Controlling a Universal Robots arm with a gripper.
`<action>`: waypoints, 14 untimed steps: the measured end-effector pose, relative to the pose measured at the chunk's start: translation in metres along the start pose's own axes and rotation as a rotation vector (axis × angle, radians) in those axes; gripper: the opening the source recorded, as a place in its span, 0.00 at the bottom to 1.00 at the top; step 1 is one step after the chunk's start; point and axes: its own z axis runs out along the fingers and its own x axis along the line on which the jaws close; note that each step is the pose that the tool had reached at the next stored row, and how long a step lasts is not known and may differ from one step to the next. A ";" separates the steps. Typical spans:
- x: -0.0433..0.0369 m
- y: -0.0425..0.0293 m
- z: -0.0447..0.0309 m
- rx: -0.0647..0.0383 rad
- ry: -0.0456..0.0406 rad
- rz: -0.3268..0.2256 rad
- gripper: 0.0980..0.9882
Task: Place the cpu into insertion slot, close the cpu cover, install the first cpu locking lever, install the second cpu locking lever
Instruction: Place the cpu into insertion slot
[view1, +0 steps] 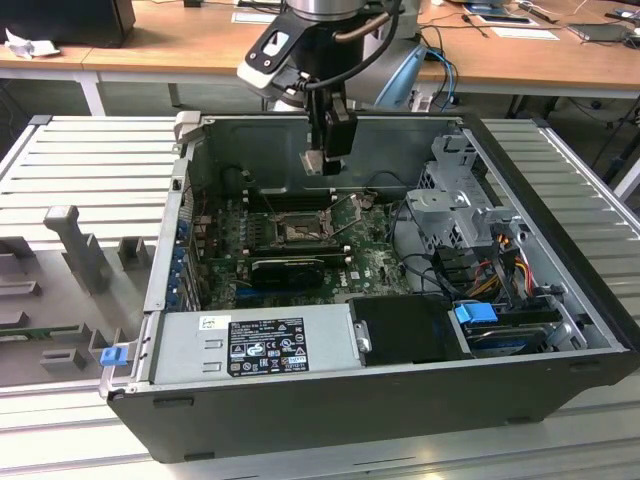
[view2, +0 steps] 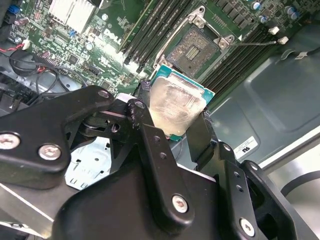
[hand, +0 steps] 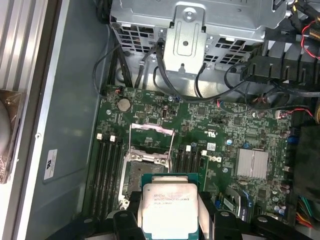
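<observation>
The jaws hold the cpu (view2: 176, 106) above the open insertion slot (view2: 196, 48)

- The cpu (hand: 170, 210) sits between the gripper's (view1: 316, 162) fingers, above the motherboard (view1: 375, 255) inside the case (view1: 330, 420).
- The insertion slot (hand: 145, 177) lies on the board under the cpu, apart from it, between rows of RAM slots (hand: 106, 170).
- The cpu cover (hand: 150, 159) is at the slot's edge toward the drive cage (view1: 455, 200).
- The drive cage is at the exterior view's right.

- A ribbed aluminium workbench (view1: 95, 160) carries an open desktop computer case (view1: 330, 405).
- Grey holder blocks (view1: 78, 250) stand on it at the exterior view's left.
</observation>
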 end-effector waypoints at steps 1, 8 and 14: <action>0.0000 0.0000 0.0002 0.000 -0.0001 0.000 0.48; -0.0001 -0.0004 0.0053 0.000 -0.0002 0.003 0.48; -0.0002 -0.0008 0.0092 0.000 -0.0006 0.007 0.48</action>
